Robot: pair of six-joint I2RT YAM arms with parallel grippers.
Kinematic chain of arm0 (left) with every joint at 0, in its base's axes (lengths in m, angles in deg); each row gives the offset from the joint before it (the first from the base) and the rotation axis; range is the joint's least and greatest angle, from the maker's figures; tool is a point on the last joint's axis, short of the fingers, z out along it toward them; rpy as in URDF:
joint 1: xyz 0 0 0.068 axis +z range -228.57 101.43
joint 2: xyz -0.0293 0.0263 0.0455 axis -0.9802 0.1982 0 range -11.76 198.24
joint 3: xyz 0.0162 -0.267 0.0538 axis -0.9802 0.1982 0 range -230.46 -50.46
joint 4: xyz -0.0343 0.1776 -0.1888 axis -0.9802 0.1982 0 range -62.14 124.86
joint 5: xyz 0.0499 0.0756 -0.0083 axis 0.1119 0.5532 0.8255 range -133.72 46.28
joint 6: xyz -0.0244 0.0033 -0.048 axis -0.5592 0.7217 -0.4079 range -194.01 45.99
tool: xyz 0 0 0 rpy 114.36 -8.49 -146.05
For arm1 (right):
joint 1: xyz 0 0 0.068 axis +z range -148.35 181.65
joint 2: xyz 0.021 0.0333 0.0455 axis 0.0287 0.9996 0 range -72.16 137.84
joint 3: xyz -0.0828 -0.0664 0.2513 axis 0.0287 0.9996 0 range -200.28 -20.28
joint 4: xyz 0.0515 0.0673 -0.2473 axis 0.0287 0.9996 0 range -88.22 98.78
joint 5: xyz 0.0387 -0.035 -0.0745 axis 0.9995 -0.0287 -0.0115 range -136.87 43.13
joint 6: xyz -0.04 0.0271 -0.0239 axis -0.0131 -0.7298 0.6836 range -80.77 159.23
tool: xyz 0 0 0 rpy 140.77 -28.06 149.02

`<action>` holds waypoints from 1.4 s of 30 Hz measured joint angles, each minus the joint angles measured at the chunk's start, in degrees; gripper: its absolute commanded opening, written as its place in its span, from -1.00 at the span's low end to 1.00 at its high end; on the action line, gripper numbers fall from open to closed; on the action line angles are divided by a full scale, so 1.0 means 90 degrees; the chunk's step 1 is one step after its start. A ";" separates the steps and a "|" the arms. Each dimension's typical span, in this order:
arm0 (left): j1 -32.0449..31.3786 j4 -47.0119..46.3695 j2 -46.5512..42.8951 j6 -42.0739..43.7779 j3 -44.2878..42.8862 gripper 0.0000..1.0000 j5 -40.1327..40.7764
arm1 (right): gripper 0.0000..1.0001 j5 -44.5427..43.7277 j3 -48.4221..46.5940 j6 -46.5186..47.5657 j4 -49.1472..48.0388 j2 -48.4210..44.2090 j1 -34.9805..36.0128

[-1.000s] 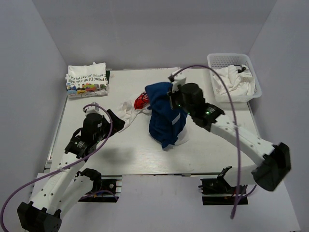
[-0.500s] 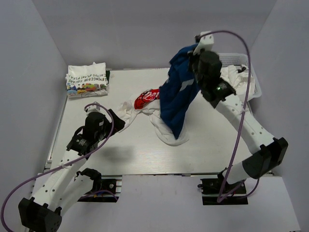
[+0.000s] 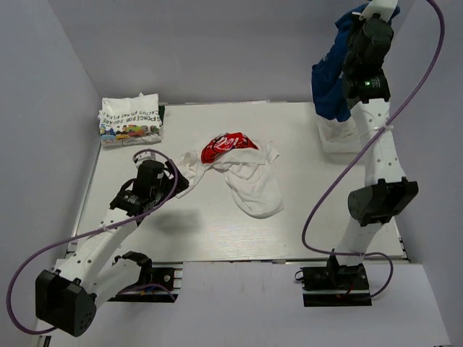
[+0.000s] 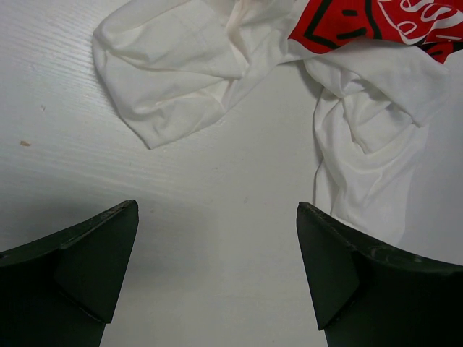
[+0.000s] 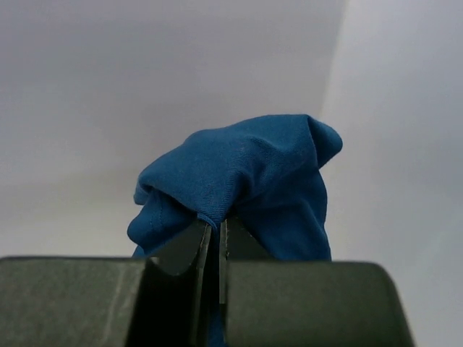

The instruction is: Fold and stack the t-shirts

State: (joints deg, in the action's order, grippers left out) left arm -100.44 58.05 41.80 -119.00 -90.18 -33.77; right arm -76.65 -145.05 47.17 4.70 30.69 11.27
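The white Coca-Cola tee lies crumpled mid-table, its red print facing up; it also shows in the left wrist view. My left gripper is open and empty, low over the table just left of that tee's sleeve. My right gripper is shut on the blue tee and holds it high above the back right corner, the cloth hanging down; its pinched fold shows in the right wrist view. The folded cartoon-print tee sits at the back left.
A white basket with white cloth stands at the back right, mostly hidden behind the hanging blue tee and the right arm. Grey walls close in the table on three sides.
My right gripper has lifted the blue tee off the Coca-Cola tee and swung it up and to the back right. The Coca-Cola tee now lies uncovered. The left gripper has barely moved.
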 measured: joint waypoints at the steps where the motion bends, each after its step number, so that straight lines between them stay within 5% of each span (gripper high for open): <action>1: 0.0000 -0.0015 0.0053 0.0002 -0.0036 1.00 0.0002 | -1.00 0.0044 0.0000 -0.0010 0.0005 0.0180 -0.0177; 8: 0.0002 -0.0165 0.0806 0.0029 -0.0381 1.00 0.0000 | -1.00 0.0746 0.0656 -0.0427 0.0010 0.1246 -0.1163; 9: 0.0005 -0.0163 0.0889 0.0034 -0.0391 1.00 0.0000 | -0.86 0.0809 0.0775 -0.0500 0.0095 0.1365 -0.1256; 10: 0.0005 -0.0153 0.0979 0.0041 -0.0408 1.00 0.0002 | -0.65 0.0891 0.0811 -0.0646 0.0233 0.1559 -0.1358; 12: 0.0005 -0.0104 0.1151 0.0044 -0.0461 1.00 0.0019 | 0.70 0.1129 0.0799 -0.1022 0.0607 0.1926 -0.1525; 13: 0.0005 -0.0080 0.1231 0.0053 -0.0488 1.00 0.0024 | 0.81 0.1258 0.0794 -0.1192 0.0840 0.2072 -0.1591; 18: 0.0005 0.0119 0.1576 0.0102 -0.0629 1.00 0.0121 | 0.81 0.2356 0.0860 -0.1484 0.1868 0.2127 -0.1766; 23: 0.0049 0.0267 0.1763 0.0012 -0.0568 1.00 0.0257 | 0.81 0.3315 0.1970 -0.1314 0.2025 0.0967 -0.1277; 30: 0.0061 0.0017 0.2251 0.0075 -0.0457 1.00 0.0789 | 0.81 0.3429 0.4488 -0.1253 0.1778 -0.1107 0.0954; 37: 0.0180 -0.0381 0.2856 0.0185 -0.0389 1.00 0.1314 | 0.81 0.2754 0.5977 -0.1698 0.2110 -0.1464 0.2732; 42: 0.0372 -0.1069 0.3298 0.0321 -0.0340 0.58 0.1260 | 0.81 0.2489 0.6438 -0.1996 0.2237 -0.1384 0.3815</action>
State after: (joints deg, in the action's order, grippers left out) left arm -97.09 48.44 71.48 -116.12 -93.24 -22.42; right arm -54.25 -87.11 29.21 24.83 18.23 45.61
